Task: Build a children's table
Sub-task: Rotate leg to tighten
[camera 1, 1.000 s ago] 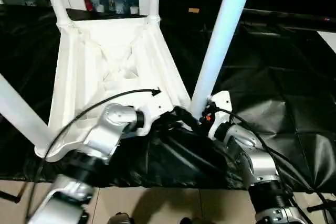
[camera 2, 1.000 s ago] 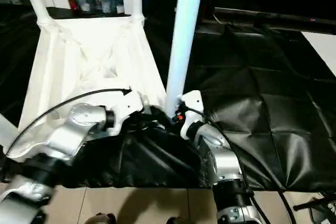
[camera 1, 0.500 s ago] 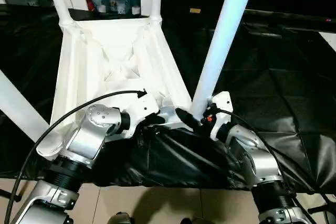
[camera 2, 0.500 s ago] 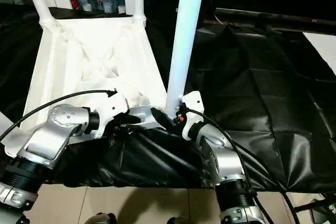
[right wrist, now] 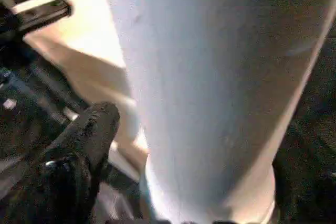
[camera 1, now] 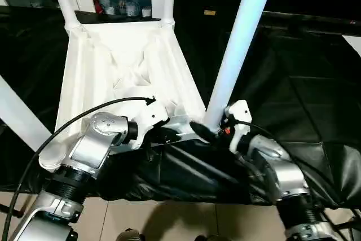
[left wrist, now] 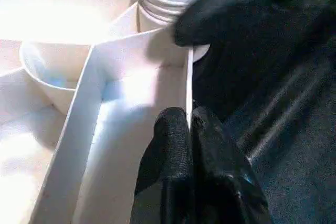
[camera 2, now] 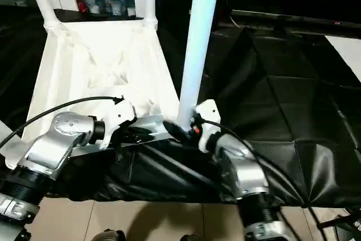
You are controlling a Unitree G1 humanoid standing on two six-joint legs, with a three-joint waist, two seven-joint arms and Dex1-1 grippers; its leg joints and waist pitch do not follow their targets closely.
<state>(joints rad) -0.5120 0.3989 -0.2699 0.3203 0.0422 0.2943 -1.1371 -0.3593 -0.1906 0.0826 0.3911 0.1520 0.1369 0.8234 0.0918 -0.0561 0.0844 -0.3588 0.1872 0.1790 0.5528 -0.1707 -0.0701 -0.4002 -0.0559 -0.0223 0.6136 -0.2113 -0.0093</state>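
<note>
Left eye view: the children's table lies upside down on a black sheet, its ribbed underside up, reaching away from both tools. The top is the largest piece; it looks like thin moulded plastic, light for its size, stiff along the ribs but probably flexing at the rim, so the rim wall or a rib is the sensible hold. The left tool has its fingers together, pinching the thin near edge wall of the top, just beside the corner socket. 4 legs stand up from the corners. The near right leg rises immediately in front of the right tool, whose jaws stand wide apart around its base without clamping it; one finger sits just beside the tube. The leg appears smooth, hollow and slippery, best gripped low near the socket. No brand, label or legible writing shows on any part.
</note>
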